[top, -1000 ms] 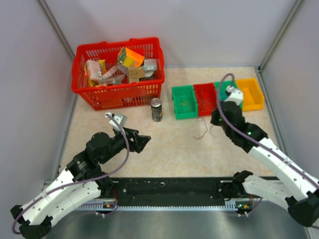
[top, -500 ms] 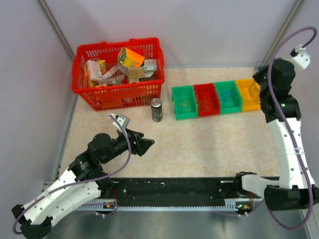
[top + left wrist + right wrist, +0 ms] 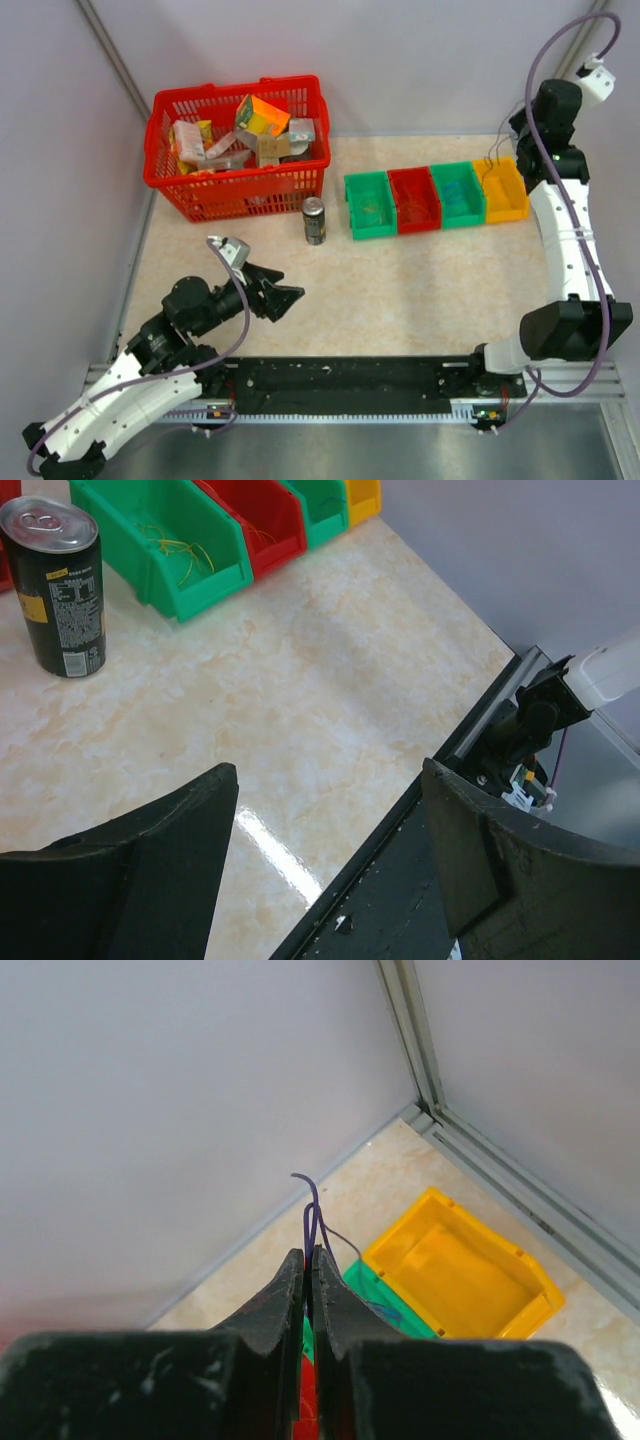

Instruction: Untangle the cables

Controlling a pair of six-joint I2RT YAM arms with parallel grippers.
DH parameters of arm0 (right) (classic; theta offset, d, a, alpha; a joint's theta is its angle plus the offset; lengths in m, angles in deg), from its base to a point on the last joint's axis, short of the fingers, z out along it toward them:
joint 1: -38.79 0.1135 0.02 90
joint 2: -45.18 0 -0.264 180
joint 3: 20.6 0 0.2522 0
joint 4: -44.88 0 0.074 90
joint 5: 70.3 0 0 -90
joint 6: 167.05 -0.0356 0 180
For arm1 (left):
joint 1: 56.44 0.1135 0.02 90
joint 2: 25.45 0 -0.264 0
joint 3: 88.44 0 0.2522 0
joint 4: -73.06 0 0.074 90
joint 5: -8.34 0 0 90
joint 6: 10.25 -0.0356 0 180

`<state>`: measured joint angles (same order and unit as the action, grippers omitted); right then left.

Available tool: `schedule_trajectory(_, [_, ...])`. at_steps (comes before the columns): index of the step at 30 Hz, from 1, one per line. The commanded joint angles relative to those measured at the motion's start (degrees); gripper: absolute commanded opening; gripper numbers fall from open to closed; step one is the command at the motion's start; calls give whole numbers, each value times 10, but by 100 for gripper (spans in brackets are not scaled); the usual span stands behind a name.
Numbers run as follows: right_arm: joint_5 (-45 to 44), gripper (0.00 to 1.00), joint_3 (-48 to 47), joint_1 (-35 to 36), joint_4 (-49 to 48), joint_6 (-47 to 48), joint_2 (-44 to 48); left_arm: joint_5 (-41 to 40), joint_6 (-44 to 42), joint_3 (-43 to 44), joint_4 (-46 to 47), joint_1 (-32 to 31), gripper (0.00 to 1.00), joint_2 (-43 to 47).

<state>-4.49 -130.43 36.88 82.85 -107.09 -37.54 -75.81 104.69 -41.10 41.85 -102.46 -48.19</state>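
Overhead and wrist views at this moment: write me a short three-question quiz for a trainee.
1. True or false: the left fingers hold a wire.
2. What do the right fingers pinch? A) a purple wire B) a can C) nothing
3. Fill in: the bin at the right end of the row is ____.
Key: 1 false; 2 A; 3 yellow.
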Motion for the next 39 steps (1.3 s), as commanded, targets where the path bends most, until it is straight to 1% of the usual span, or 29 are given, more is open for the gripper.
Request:
schedule_trajectory(1, [-17, 0, 65, -3, -67, 8, -11, 14, -8, -7, 1, 1, 79, 15])
schedule_trajectory(5, [-8, 0, 83, -8, -79, 3, -31, 14, -9, -5, -5, 1, 79, 25])
schedule_trajectory(11, [20, 0, 32, -9, -77, 10, -28, 14, -9, -5, -5, 1, 79, 26])
schedule_trajectory(16, [2, 0, -16, -9, -76, 32, -9, 14, -9, -10, 2, 1, 79, 21])
schedule_trajectory(21, [-27, 0, -30, -12, -77, 56, -8, 14, -8, -11, 4, 1, 79, 15])
schedule_trajectory(28, [-24, 0, -6, -26, -85, 60, -26, 16, -9, -6, 0, 1, 79, 10])
schedule_trajectory(31, [-38, 0, 13, -32, -86, 67, -39, 12, -9, -6, -2, 1, 79, 9])
schedule_trajectory(36, [-12, 0, 69, -49, -94, 51, -53, 11, -9, -8, -2, 1, 79, 7])
schedule_trajectory(39, [-3, 0, 82, -50, -96, 59, -81, 14, -9, -8, 1, 1, 79, 2])
